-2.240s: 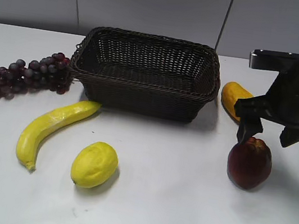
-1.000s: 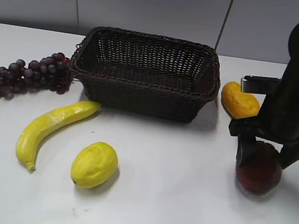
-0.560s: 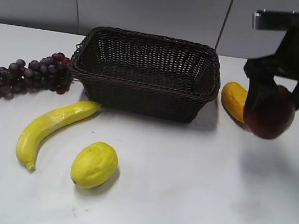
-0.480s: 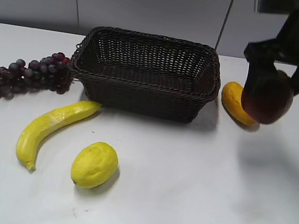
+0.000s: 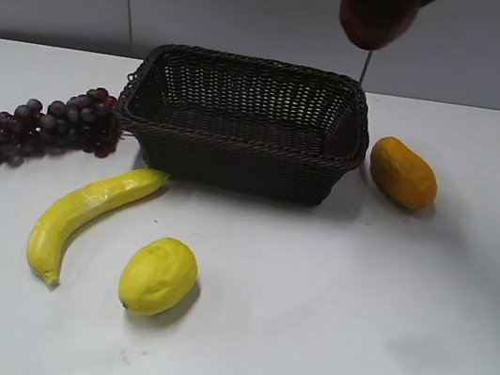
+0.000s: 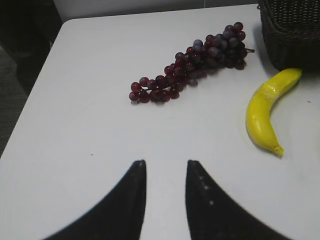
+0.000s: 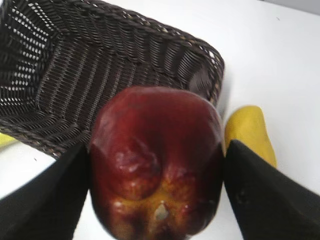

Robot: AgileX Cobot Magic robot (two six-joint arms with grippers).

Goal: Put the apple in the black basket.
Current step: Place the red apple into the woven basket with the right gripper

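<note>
Right wrist view, right pincer [image 7: 156, 165] clamping apple [image 7: 156, 160] above black basket [image 7: 75, 80], left pincer [image 6: 164, 172] parted, empty

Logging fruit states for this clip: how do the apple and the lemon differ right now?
The apple is dark red and glossy; the lemon is yellow and matte. The apple is held in the air by the right tool, by the black basket; the lemon rests on the table, untouched. The apple is lobed, the lemon oval. Both are outside the basket.
</note>
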